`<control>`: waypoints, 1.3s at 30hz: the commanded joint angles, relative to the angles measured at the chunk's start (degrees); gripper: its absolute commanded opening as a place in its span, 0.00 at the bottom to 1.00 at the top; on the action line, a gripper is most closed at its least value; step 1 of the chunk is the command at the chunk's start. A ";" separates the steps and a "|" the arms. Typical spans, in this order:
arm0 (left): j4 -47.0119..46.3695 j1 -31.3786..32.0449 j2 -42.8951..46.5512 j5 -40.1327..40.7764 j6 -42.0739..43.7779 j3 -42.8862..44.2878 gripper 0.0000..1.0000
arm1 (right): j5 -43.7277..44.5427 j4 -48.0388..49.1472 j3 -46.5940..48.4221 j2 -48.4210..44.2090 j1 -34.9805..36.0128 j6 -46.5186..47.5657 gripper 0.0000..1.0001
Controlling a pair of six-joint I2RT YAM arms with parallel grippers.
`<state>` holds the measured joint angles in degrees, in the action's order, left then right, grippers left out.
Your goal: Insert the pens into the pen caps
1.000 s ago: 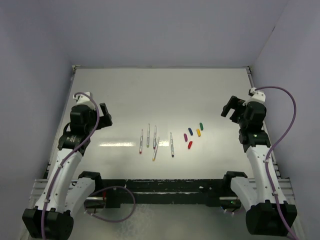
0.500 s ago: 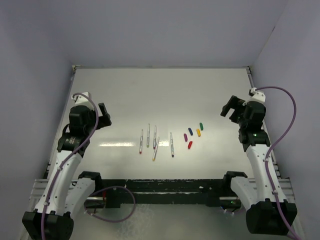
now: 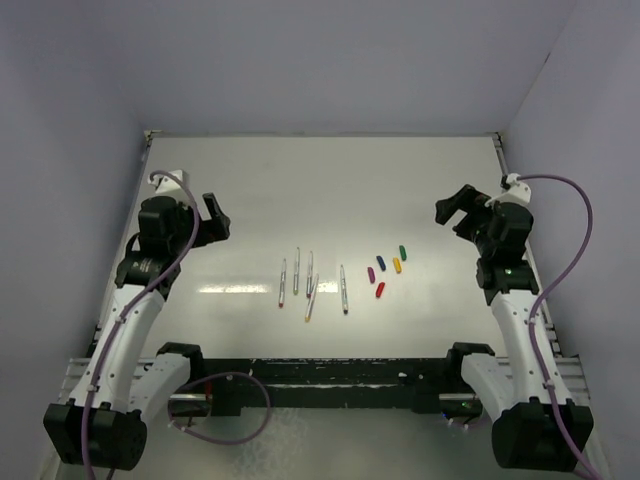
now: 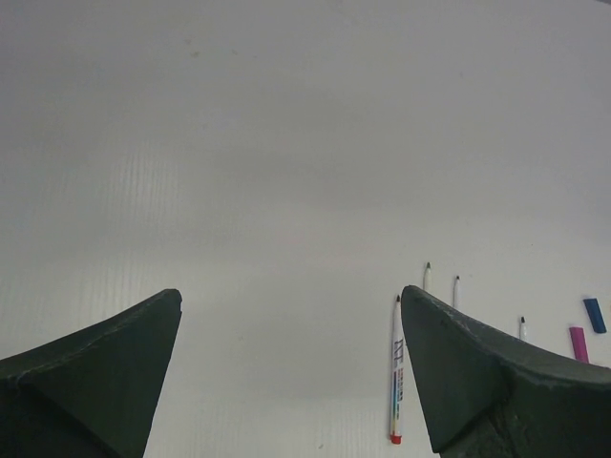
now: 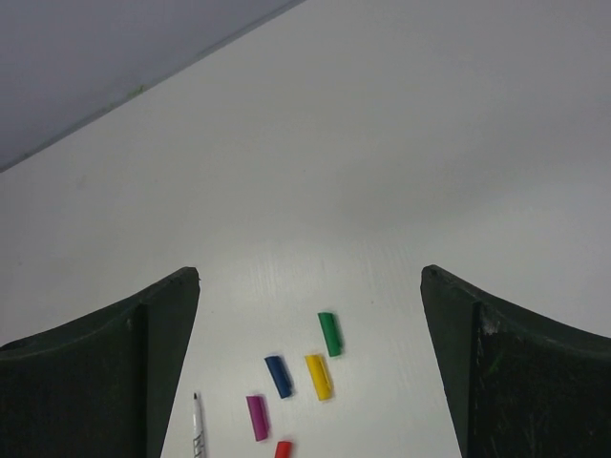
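Note:
Several thin silvery pens (image 3: 309,280) lie side by side at the table's middle; the leftmost one, with a red end (image 4: 396,372), shows in the left wrist view beside other pen tips. The caps lie to their right: green (image 3: 402,250), blue (image 3: 381,261), yellow (image 3: 396,265), purple (image 3: 371,273), red (image 3: 379,290). The right wrist view shows green (image 5: 329,334), blue (image 5: 278,376), yellow (image 5: 319,376), purple (image 5: 257,417) and the red cap's end (image 5: 283,448). My left gripper (image 3: 212,219) is open and empty, left of the pens. My right gripper (image 3: 450,211) is open and empty, right of the caps.
The white table (image 3: 320,190) has side rails at its left and right edges. Grey walls stand behind and to both sides. The arm bases and a black rail (image 3: 320,375) sit at the near edge.
Both grippers have lifted and swung a little toward the table's middle. Pens and caps have not moved.

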<state>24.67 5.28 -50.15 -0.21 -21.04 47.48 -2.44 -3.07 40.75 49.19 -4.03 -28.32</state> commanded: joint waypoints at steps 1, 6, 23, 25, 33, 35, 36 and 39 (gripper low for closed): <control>-4.88 -0.18 1.58 -4.10 1.64 0.13 0.99 | -5.59 6.39 -0.25 0.61 -0.10 1.44 1.00; -7.99 -0.18 3.09 -2.33 -1.10 -2.59 0.99 | -7.28 14.72 -3.92 -0.37 -0.10 2.77 1.00; -3.40 16.00 -9.30 0.65 -3.69 0.99 0.99 | 5.36 5.67 1.97 2.20 -0.10 2.03 1.00; -3.74 15.99 -9.63 -1.29 -4.70 -0.07 0.99 | 3.94 3.31 3.06 2.48 -0.10 2.17 1.00; 2.02 18.96 -13.82 -0.83 -7.22 -0.38 0.99 | 2.30 -1.47 7.12 3.76 -0.10 2.94 0.98; 2.39 22.42 -14.71 2.53 -8.66 -0.60 0.99 | 2.19 -1.57 7.93 3.74 -0.10 3.52 0.98; 2.29 24.29 -15.05 3.94 -9.32 -0.70 0.99 | 2.29 -1.71 8.14 3.65 -0.10 3.72 0.98; 1.56 28.11 -16.49 5.85 -11.46 -0.84 1.00 | 2.35 -2.35 8.06 3.12 -0.10 3.69 0.97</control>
<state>26.79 29.32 -65.71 1.80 -28.62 46.89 0.40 -4.73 46.11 52.97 -4.10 -25.91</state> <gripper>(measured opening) 0.992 0.976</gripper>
